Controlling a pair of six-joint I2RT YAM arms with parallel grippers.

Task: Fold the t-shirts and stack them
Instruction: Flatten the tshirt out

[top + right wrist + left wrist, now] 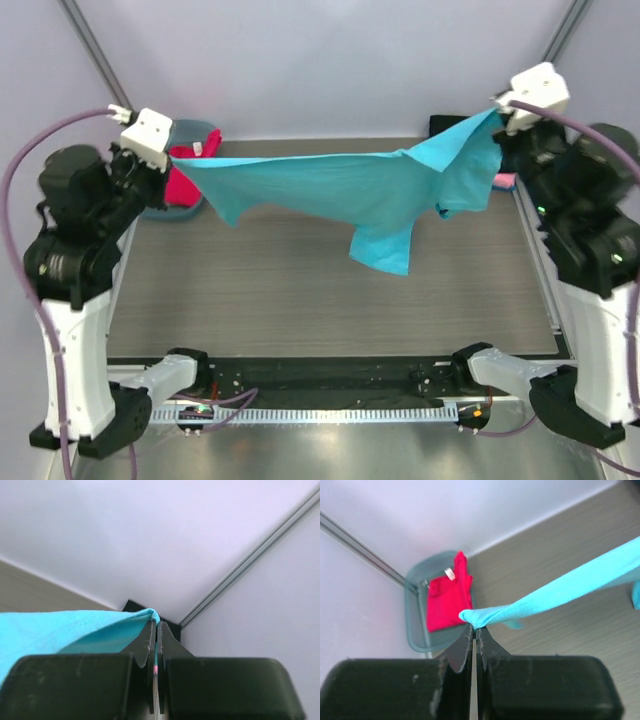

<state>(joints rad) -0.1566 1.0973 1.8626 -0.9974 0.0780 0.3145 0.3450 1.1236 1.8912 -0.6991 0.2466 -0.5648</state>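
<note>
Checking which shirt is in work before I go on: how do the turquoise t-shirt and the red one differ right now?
The turquoise t-shirt hangs in the air, stretched between the left gripper and right gripper, both shut on it; the red t-shirt lies in the tub, ungripped. The turquoise one is spread wide; the red one is bunched up. Both are plain and not yet folded.

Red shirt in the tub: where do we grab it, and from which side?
Probably pinch the bunched end by the white label, coming straight down from above. The red shirt lies crumpled inside the tub, whose walls would block a sideways approach.
</note>
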